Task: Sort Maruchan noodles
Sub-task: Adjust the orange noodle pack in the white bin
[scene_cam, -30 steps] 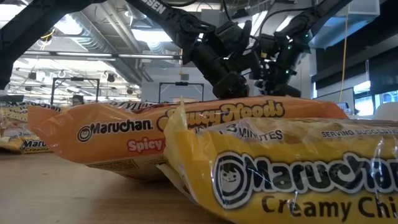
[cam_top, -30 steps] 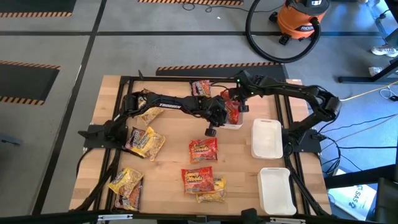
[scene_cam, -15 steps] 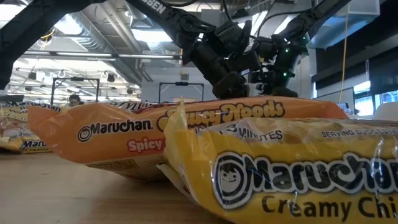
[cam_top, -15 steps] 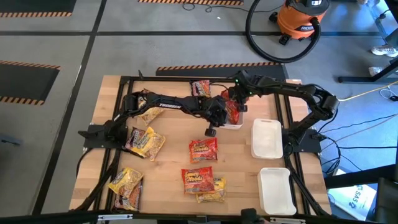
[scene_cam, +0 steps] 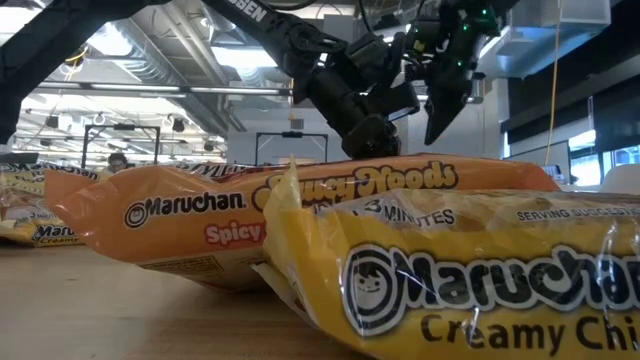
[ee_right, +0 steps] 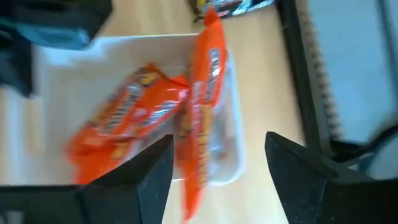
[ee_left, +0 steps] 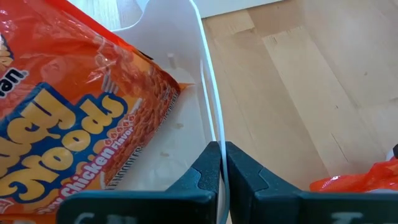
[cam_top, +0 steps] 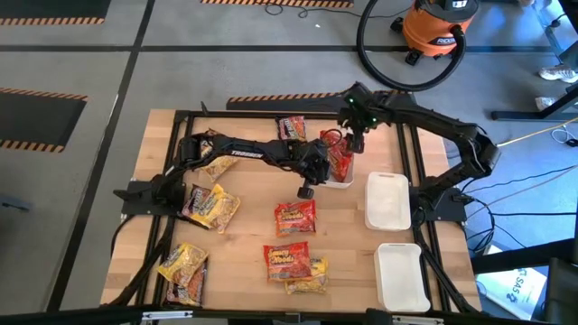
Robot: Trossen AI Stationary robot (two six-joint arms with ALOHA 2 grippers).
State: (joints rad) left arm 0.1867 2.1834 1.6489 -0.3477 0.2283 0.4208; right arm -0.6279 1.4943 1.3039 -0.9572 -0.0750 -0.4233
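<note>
Roughly, sorting looks barely begun: two red packets [ee_right: 149, 118] sit in the tray [ee_left: 202, 74], whose wall the left gripper [ee_left: 222, 163] pinches. The right gripper [ee_right: 217, 165] hangs open above (empty). Most packets [cam_top: 293, 217] lie loose on the table [cam_top: 248, 194].

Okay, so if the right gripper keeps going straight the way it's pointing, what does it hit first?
Probably the red Maruchan packets in the white foam tray. The right gripper is open and hovers above them, pointing down; the upright packet looks closest, though depth is hard to judge.
</note>
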